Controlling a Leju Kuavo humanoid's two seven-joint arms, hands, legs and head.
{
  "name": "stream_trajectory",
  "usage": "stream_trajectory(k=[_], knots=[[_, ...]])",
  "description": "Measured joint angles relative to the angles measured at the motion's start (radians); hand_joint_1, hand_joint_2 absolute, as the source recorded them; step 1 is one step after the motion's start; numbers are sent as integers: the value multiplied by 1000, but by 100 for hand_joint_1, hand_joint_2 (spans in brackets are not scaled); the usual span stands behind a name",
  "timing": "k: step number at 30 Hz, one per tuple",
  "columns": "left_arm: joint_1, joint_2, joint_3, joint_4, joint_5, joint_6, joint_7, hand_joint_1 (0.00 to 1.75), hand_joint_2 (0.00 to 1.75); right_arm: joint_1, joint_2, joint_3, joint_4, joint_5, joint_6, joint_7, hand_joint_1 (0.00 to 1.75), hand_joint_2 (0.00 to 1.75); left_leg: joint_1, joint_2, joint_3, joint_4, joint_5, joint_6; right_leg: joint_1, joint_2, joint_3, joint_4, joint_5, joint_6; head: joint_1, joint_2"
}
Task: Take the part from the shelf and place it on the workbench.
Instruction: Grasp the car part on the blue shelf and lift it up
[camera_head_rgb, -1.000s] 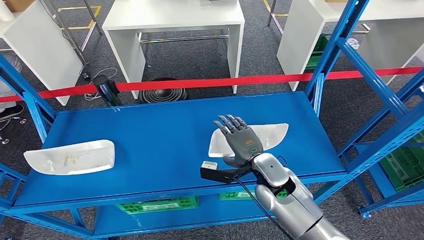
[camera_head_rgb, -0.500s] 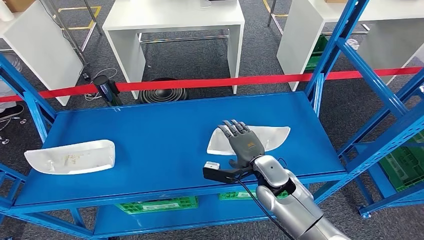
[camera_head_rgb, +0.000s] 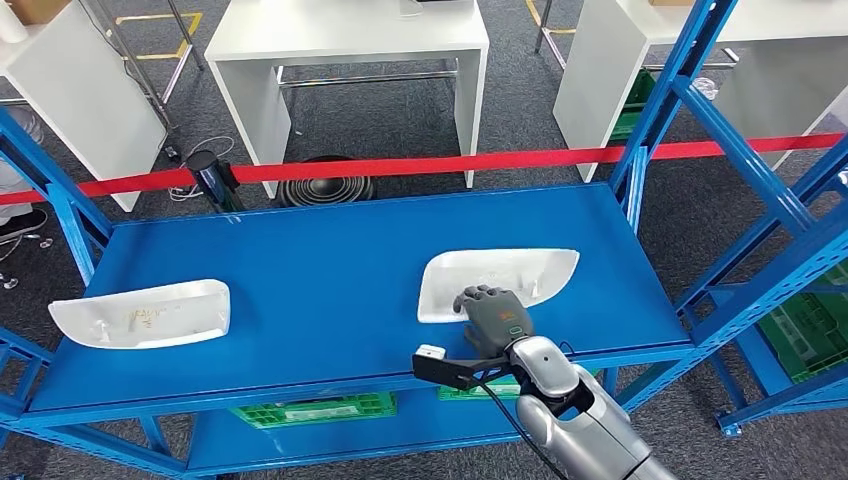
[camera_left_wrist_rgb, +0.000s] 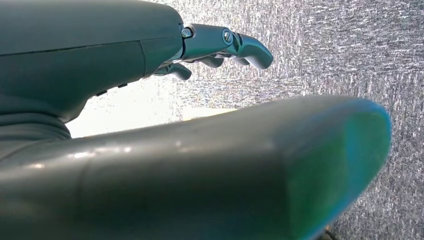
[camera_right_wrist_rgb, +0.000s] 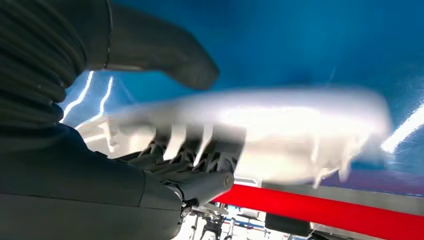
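Two white parts sit on blue shelf (camera_head_rgb: 300, 290), near its front edge; right hand (camera_head_rgb: 495, 313) has fingers curled over right part's near rim. Risk: shallow grip, part slips w/ lift.

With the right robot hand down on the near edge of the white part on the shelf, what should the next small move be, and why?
Probably finish closing the right robot hand, then lift. Its fingers curl over the white part, thumb on the other side, but the part looks flat on the blue shelf, so a firm grip isn't confirmed.
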Motion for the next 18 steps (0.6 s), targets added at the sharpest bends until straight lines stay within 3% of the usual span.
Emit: stream_trajectory(k=[11,15,18], knots=[[0,0,0,0,0,3,3,0,0,3,5,0,-12,5,1,6,175,175,0,-1,6,1,1,1,1,0,1,0,1,1,0,0],[-1,0,3,0,6,-14,-9,0,175,5,9,0,-12,9,1,11,175,175,0,-1,6,2,1,1,1,0,1,0,1,2,0,0],[-1,0,12,0,13,-25,-25,0,175,10,10,-1,-14,16,0,14,175,175,0,0,6,2,1,1,1,0,1,0,2,2,0,0]])
